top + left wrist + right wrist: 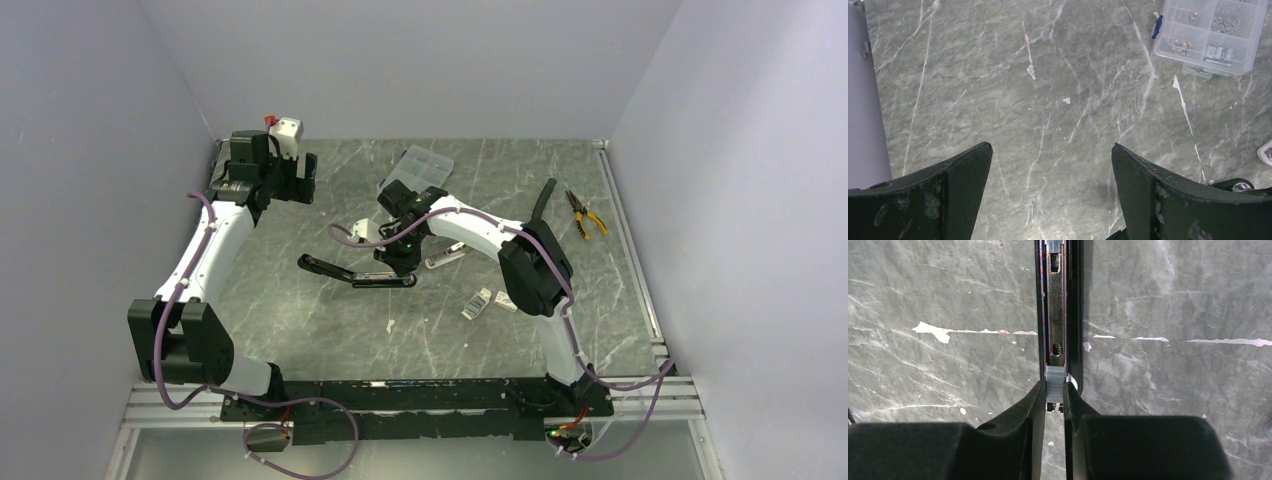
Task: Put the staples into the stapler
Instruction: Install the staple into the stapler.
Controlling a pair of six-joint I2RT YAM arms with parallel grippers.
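While the left end effector [1052,150] hangs spread wide over the grey veined surface [1048,75], the right end effector [1054,390] pinches a short, silvery, finely ribbed strip of staples [1055,376] between its fingertips, at the open magazine channel of the black stapler [1075,300].

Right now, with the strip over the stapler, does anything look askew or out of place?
Nothing serious. The staples sit straight in the right gripper, lined up with the stapler channel. The staple box lies in two pieces nearby; the table has white scuffs.
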